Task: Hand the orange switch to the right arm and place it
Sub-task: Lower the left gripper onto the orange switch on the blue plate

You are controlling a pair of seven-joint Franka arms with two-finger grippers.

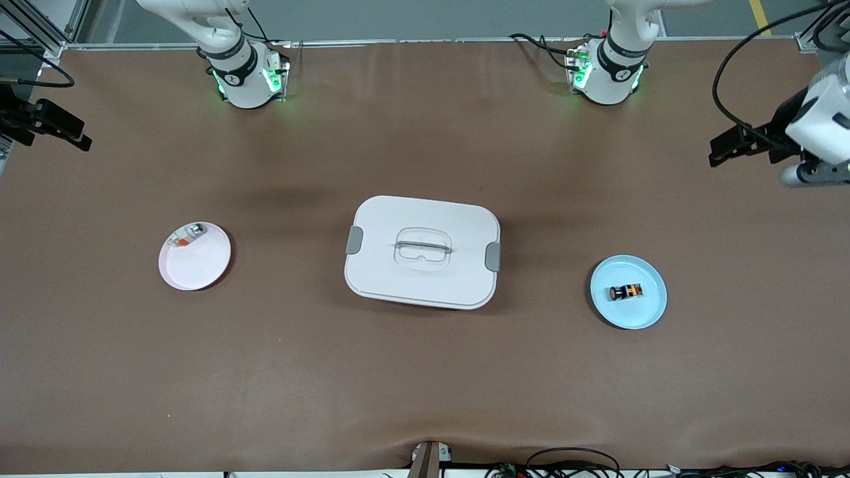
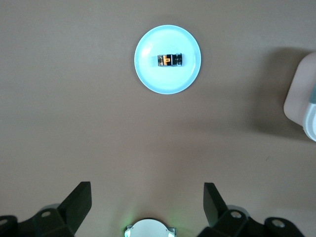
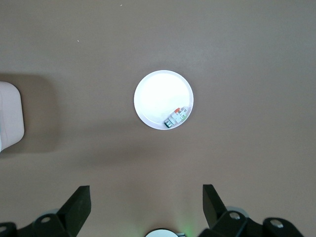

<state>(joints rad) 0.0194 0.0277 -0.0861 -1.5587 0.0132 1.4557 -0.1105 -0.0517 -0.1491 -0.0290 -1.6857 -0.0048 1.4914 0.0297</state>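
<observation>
Orange switch lies on side on blue plate, toward left arm's end of worktop. Left claw high above, spread, empty. Right claw spread, waiting. Advice: descend centred, pinch across body.

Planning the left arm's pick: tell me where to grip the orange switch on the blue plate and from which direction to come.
Grip the orange switch across its black cylindrical body, coming straight down. It lies on its side near the middle of the blue plate, so its long sides are free, and the plate rim probably hinders a low sideways approach. The left gripper is open, high above the table; turn its fingers to span the narrow width.
</observation>
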